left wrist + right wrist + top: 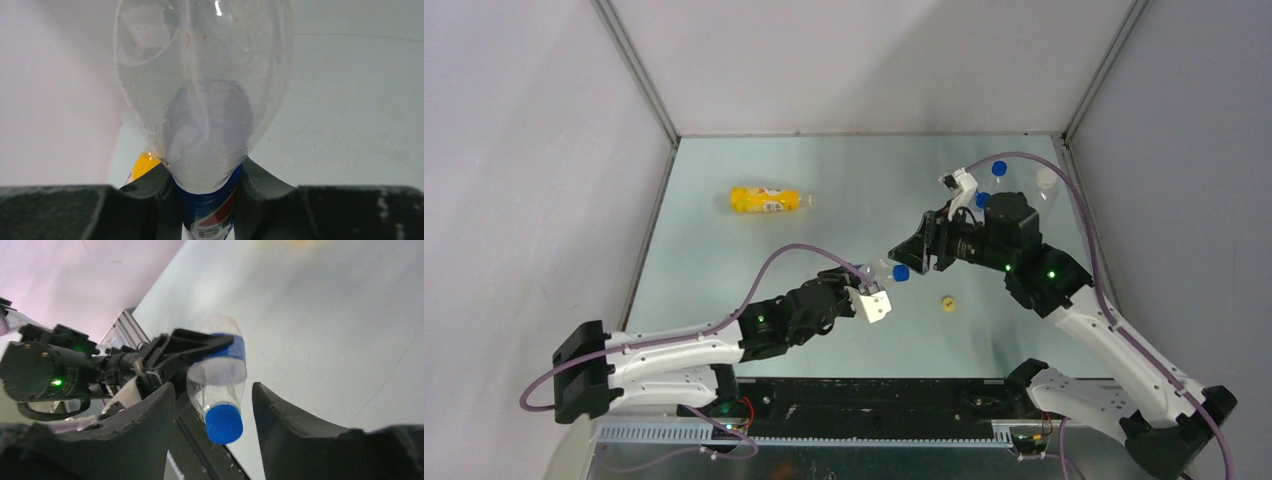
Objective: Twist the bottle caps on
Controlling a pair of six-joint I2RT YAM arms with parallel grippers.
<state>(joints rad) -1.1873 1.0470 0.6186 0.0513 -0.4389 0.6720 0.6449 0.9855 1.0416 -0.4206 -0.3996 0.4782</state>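
Above the counter (844, 170), gripping the labelled bottle (220, 365) at its waist with the left claw (869, 285). Flanking the blue cap (224, 423) on its neck with the right claw (212, 392) — spread, not touching. Seemingly mid-screwing; next, close squarely and twist.

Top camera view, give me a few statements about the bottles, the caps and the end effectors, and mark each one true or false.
1. The left end effector grips a blue-labelled bottle. True.
2. That bottle's neck is bare. False: a blue cap sits on it.
3. The right end effector is clamped on the blue cap. False: it is open around the cap, not touching it.
4. The yellow bottle lies on its side on the table. True.
5. The yellow cap is on the yellow bottle. False: it lies loose on the table, apart from that bottle.
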